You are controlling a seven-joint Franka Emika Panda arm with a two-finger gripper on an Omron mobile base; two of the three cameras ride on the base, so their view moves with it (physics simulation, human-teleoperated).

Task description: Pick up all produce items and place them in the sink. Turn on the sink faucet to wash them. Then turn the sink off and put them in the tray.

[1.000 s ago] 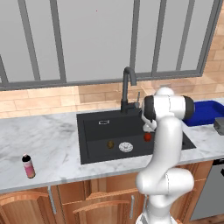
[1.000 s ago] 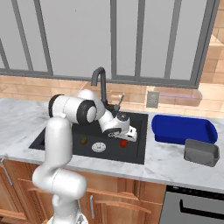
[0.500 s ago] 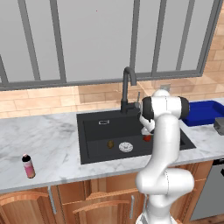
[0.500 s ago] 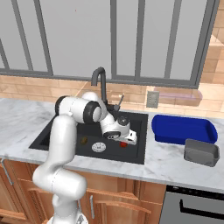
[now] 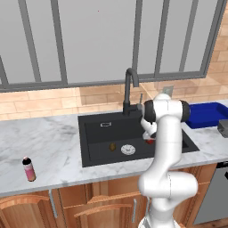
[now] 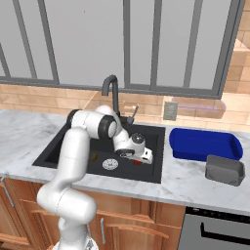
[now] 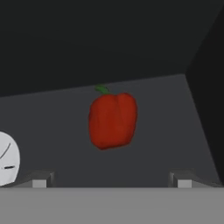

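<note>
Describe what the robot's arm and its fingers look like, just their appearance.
The arm is glossy white, built of rounded tubular segments with dark grey bands at the joints, on a bulbous white base. The wrist ends in a white, boxy hand. The fingers are small, squared, dull grey tips. No cables or markings are visible.

The sink [image 5: 95, 133] and faucet [image 5: 129, 91] look matt black, the drain [image 5: 128, 149] shiny metal, the table [image 5: 40, 147] smooth veined marble, the tray [image 6: 202, 144] glossy blue plastic, the red pepper [image 7: 112, 120] smooth-skinned, the cupboards [image 5: 67, 207] varnished wood.
</note>
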